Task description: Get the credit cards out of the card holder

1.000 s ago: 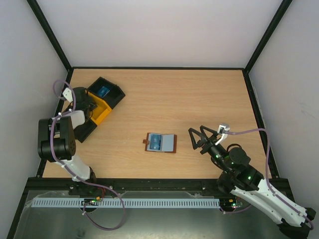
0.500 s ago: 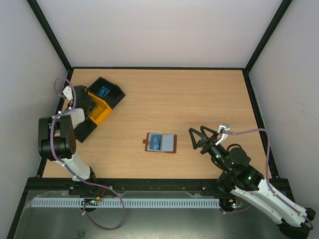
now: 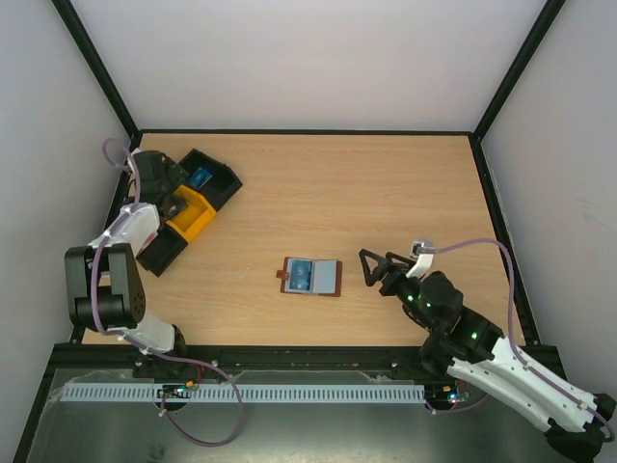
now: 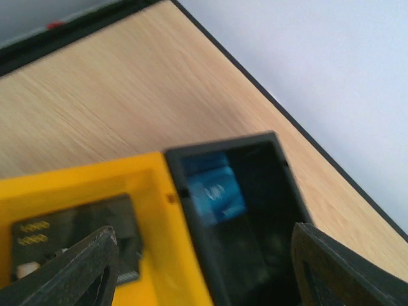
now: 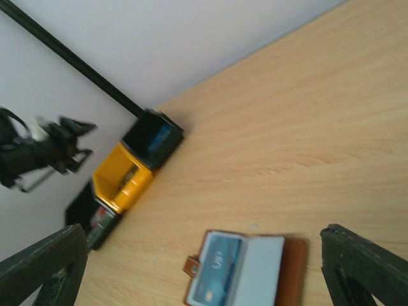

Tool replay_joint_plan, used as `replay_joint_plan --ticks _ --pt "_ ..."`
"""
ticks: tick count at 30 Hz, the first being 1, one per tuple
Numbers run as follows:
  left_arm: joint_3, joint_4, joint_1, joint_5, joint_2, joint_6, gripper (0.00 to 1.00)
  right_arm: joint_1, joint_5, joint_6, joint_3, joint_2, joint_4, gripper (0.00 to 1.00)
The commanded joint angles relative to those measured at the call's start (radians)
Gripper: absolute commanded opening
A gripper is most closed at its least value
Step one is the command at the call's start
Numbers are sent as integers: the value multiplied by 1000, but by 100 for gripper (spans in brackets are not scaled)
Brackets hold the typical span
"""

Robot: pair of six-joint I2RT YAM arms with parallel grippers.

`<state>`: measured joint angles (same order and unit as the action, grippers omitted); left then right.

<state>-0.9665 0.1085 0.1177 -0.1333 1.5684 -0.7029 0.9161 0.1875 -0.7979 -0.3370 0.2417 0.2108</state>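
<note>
The brown card holder point(image 3: 311, 277) lies open on the table, and a blue card point(image 5: 217, 272) shows in its left pocket point(image 5: 248, 271). My right gripper point(image 3: 368, 270) stands open just right of it, a little apart, with nothing between its fingers point(image 5: 204, 236). My left gripper point(image 3: 176, 201) hangs open over the bins at the far left, holding nothing point(image 4: 205, 242). A dark grey credit card point(image 4: 76, 237) lies in the yellow bin point(image 4: 95, 182). A blue card point(image 4: 213, 190) lies in the black bin point(image 4: 274, 191) beside it.
A second black bin point(image 3: 159, 253) sits on the near side of the yellow one point(image 3: 191, 214), with something reddish in it point(image 5: 101, 220). The table's black frame point(image 3: 130, 178) and the white wall run close behind the left gripper. Bare wood lies between the bins and the card holder.
My left gripper has opened and swung back over the bins; the dark grey card now lies loose in the yellow bin. The right arm has edged left toward the card holder, still open.
</note>
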Motion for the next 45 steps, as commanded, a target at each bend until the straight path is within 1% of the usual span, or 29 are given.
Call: replay_joint_plan --ticks 1,3,6,10,13,17,21,22,26,28,30,31,35,39,43,45 --pt "-35 -140 -39 156 -54 82 77 -1 -3 -11 -75 134 96 98" --pt "-7 -156 -64 211 -80 100 79 -1 -10 -15 -88 188 108 98" --pt "63 -127 -110 333 -129 104 79 -2 -60 -5 -75 234 72 100" --pt "143 -123 -195 383 -211 107 79 -2 -103 -17 -34 255 19 85" --pt "192 -115 -227 415 -266 106 79 -2 -130 -53 -6 265 -18 72" --pt "291 -82 -270 462 -340 94 79 -2 -219 -77 43 285 -117 59" --pt "393 -23 -329 550 -395 66 79 -2 -218 -133 76 326 -187 42" --pt "413 -14 -350 558 -402 59 78 -2 -216 -145 81 341 -200 40" --pt "485 46 -435 603 -398 24 76 -2 -229 -164 80 419 -260 37" --pt "507 96 -473 627 -378 7 72 -1 -239 -168 72 466 -293 36" --pt "517 125 -520 640 -362 -2 67 -2 -261 -171 68 519 -342 31" --pt "513 127 -546 639 -353 -2 67 -2 -274 -173 68 541 -370 30" --pt "502 153 -627 643 -318 1 67 -1 -302 -199 60 641 -457 29" --pt "509 199 -660 654 -253 14 65 -1 -336 -207 50 740 -539 28" --pt "540 281 -670 700 -167 -6 57 -2 -357 -197 24 833 -598 26" --pt "554 318 -685 699 -139 -15 54 -2 -364 -189 11 879 -618 24"
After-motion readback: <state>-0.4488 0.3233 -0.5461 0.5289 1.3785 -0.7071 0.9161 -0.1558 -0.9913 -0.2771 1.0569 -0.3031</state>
